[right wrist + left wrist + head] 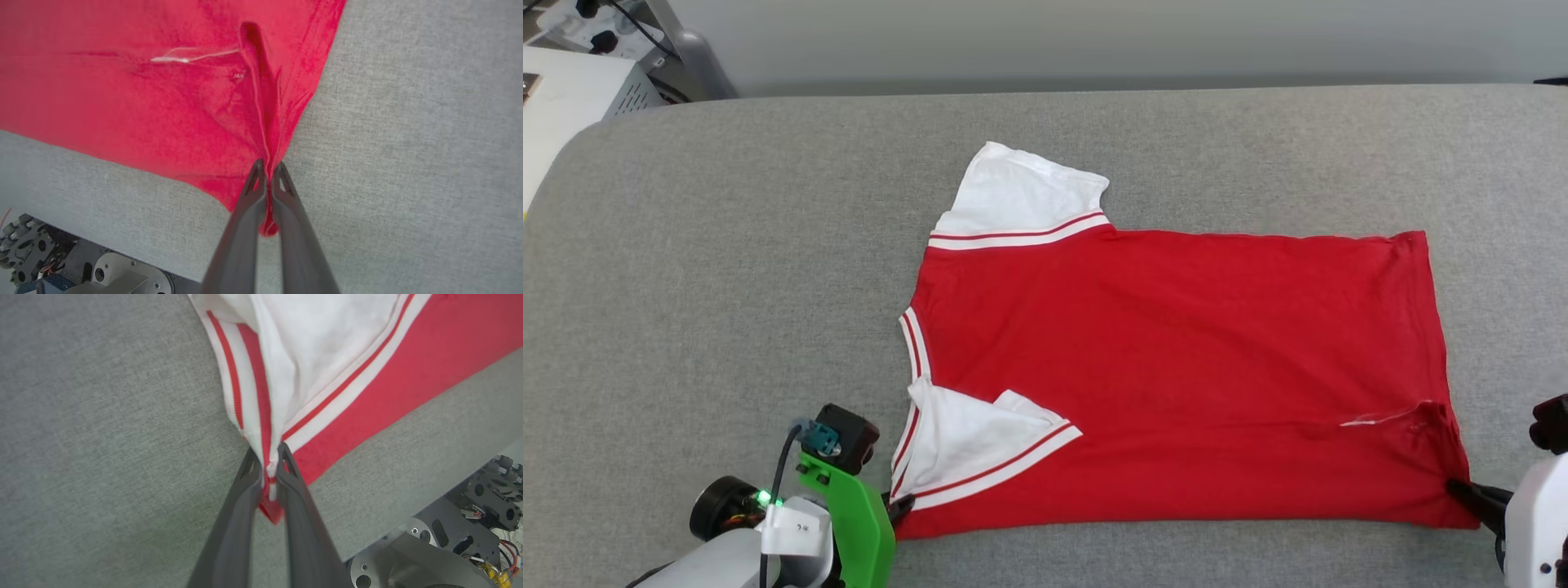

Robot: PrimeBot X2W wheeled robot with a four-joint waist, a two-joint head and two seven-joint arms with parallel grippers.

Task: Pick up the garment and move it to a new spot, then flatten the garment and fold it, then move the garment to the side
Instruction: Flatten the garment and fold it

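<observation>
The red soft-fabric shirt with white sleeves [1176, 367] lies flat on the grey padded surface [727, 286]. The left gripper [269, 459] and the right gripper [268, 167] are clamped on its 2 near corners (folding step, probably); the next move should open both grippers and let go of the corners.

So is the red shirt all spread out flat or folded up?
Mostly spread: the shirt lies flat on the grey surface, with one white sleeve folded onto it.

Spread near the surface's [727, 286] front edge, the garment [1176, 367], left claw [901, 507] at its near-left corner, right claw [1455, 488] at its near-right corner
</observation>
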